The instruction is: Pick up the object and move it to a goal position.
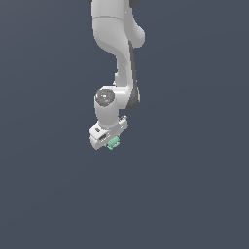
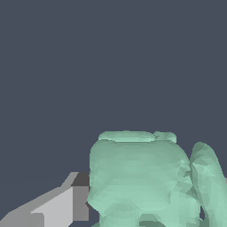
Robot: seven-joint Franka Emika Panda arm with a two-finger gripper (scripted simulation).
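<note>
The object (image 1: 114,143) is a tiny mint-green lumpy block, seen in the exterior view at the tip of my white gripper (image 1: 111,141). The gripper hangs from the arm near the middle of that view and is shut on the object. In the wrist view the object (image 2: 137,177) fills the lower part of the picture, very close to the camera. One grey finger (image 2: 60,206) presses against its side. The other finger is hidden behind the block.
The white arm (image 1: 116,53) comes down from the upper edge of the exterior view. Everything around it is a plain dark blue-grey background with no other objects and no visible edges.
</note>
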